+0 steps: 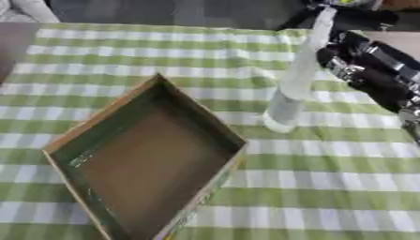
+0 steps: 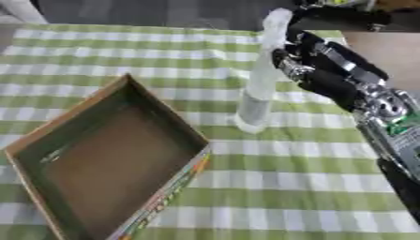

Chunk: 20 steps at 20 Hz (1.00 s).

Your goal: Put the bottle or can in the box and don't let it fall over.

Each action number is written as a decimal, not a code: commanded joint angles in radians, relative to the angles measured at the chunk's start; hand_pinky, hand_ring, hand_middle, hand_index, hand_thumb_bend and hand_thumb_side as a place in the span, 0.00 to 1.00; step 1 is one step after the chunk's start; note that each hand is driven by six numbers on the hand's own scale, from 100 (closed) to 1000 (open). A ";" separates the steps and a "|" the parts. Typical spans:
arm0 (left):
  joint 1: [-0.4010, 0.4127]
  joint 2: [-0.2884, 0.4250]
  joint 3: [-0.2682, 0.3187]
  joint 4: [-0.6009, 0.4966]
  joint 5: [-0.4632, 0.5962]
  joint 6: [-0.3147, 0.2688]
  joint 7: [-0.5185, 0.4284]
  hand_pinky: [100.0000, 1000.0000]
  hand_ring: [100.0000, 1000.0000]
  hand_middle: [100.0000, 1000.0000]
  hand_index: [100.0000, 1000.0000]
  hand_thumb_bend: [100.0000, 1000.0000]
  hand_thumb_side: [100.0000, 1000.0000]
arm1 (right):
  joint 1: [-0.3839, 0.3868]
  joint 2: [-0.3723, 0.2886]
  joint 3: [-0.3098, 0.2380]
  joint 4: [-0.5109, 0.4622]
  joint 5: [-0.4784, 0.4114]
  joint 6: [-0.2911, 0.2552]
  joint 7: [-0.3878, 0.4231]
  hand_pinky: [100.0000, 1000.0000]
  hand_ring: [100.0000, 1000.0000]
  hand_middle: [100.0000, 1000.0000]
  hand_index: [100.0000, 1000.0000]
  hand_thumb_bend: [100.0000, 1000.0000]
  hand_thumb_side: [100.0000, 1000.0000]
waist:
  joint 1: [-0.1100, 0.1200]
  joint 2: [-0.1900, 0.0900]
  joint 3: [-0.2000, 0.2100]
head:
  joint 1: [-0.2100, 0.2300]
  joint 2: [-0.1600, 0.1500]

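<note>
A tall clear plastic bottle (image 1: 297, 75) stands right of the box, leaning a little, its base (image 1: 279, 123) at the green checked tablecloth; I cannot tell whether it touches the cloth. My right hand (image 2: 305, 63) comes in from the upper right and sits against the bottle's upper half, black fingers curled at its side. The open cardboard box (image 1: 82, 136) lies at the lower left with a brown floor and nothing inside. Its near corner is a short way left of the bottle's base. My left hand shows in neither view.
The checked tablecloth (image 1: 328, 187) covers most of the table. The table's far edge (image 1: 164, 26) runs along the top, with dark floor beyond. My right forearm (image 2: 386, 117) crosses the right side of the table.
</note>
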 commanded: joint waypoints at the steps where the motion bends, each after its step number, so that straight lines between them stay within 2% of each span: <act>1: -0.012 0.016 0.004 -0.018 -0.007 0.000 -0.003 0.89 0.82 0.93 0.84 0.07 0.88 | -0.015 -0.017 -0.003 -0.016 0.000 0.005 -0.003 0.98 1.00 1.00 1.00 0.00 0.48 | 0.001 -0.010 0.003 | -0.001 -0.014; 7: -0.012 0.014 0.003 -0.018 -0.007 0.002 -0.004 0.89 0.82 0.94 0.84 0.07 0.88 | -0.025 -0.017 0.003 -0.011 0.001 0.016 -0.005 0.98 1.00 1.00 1.00 0.00 0.38 | 0.001 -0.007 0.006 | -0.003 -0.019; 11: -0.013 0.013 0.001 -0.018 -0.008 0.003 -0.006 0.89 0.82 0.94 0.84 0.07 0.88 | -0.030 -0.017 0.005 -0.009 -0.002 0.023 -0.009 0.98 1.00 1.00 1.00 0.00 0.36 | 0.000 -0.005 0.008 | -0.004 -0.021; 15: -0.014 0.013 0.001 -0.019 -0.008 0.004 -0.007 0.89 0.82 0.94 0.84 0.07 0.88 | -0.036 -0.016 0.007 -0.010 -0.004 0.027 -0.008 0.98 1.00 1.00 1.00 0.00 0.37 | 0.000 -0.002 0.009 | -0.005 -0.022; 20: -0.014 0.013 0.000 -0.018 -0.009 0.005 -0.009 0.89 0.83 0.94 0.84 0.07 0.88 | -0.028 -0.018 0.004 -0.027 -0.009 0.026 -0.010 0.98 1.00 1.00 1.00 0.00 0.44 | -0.001 0.001 0.009 | -0.006 -0.023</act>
